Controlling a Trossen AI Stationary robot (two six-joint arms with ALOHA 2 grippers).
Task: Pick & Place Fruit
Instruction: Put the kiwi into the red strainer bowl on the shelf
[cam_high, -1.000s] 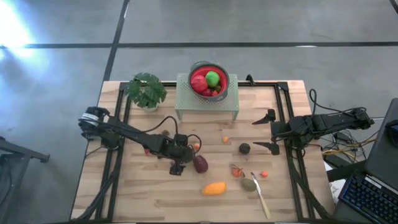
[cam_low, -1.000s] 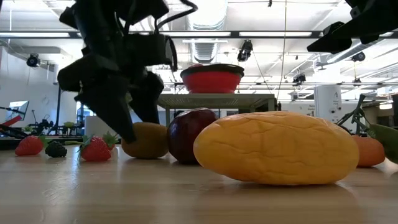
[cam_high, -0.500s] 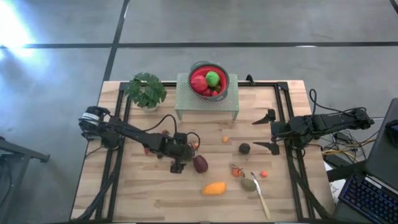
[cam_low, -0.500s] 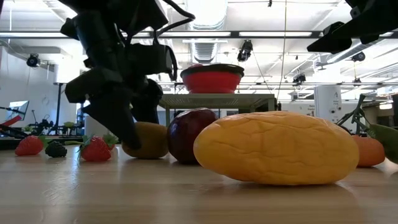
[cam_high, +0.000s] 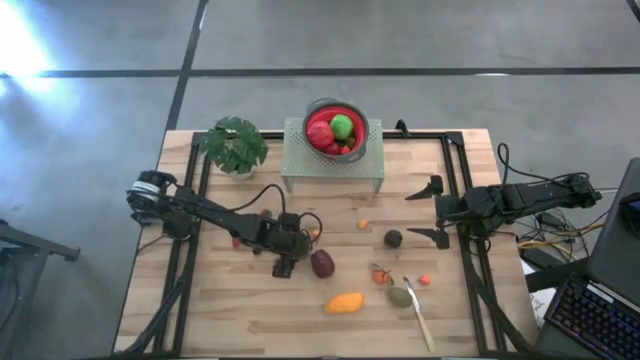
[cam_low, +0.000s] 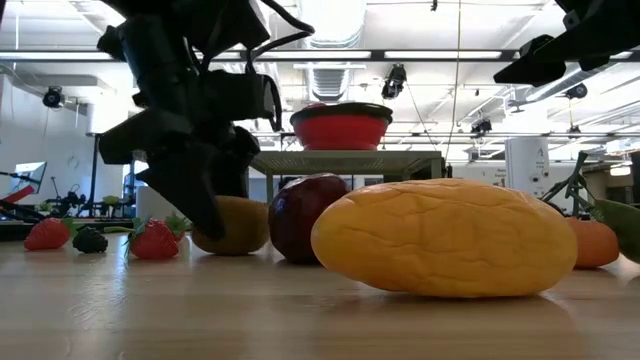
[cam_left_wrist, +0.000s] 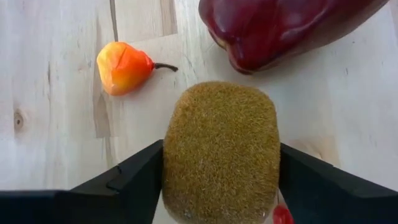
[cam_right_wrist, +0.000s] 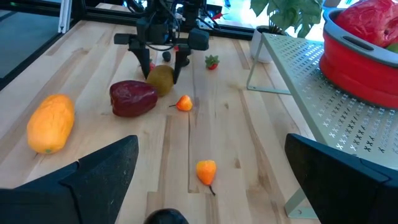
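My left gripper (cam_high: 284, 258) stands low over the middle of the table, its fingers on either side of a brown fuzzy oval fruit (cam_left_wrist: 221, 149) that lies on the wood (cam_low: 232, 225). A maroon fruit (cam_high: 322, 263) lies right beside it, and a small orange berry (cam_left_wrist: 122, 66) is close by. An orange oval (cam_high: 344, 302), a dark fruit (cam_high: 393, 238), a greenish fruit (cam_high: 399, 296) and a strawberry (cam_high: 380, 273) are scattered toward the near right. My right gripper (cam_high: 435, 212) hangs open above the table's right side, touching nothing. My left gripper has the brown fruit between its two fingers, which meet its two long sides (cam_left_wrist: 171, 155) in the left wrist view. The fingers (cam_low: 195, 200) come from above, slanting down. The fruit rests on the table, not lifted.
A red bowl (cam_high: 335, 130) holding a green apple and red fruit sits on a pale perforated stand (cam_high: 300, 160) at the far edge. A potted plant (cam_high: 235, 145) is to its left. A slim pale utensil (cam_high: 420, 315) lies near right. Strawberries and a dark berry (cam_low: 90, 238) lie left.
My left gripper has sunk a little lower around the brown fruit and shifted slightly toward the table's far edge. The fruit stays on the table beside the maroon one.
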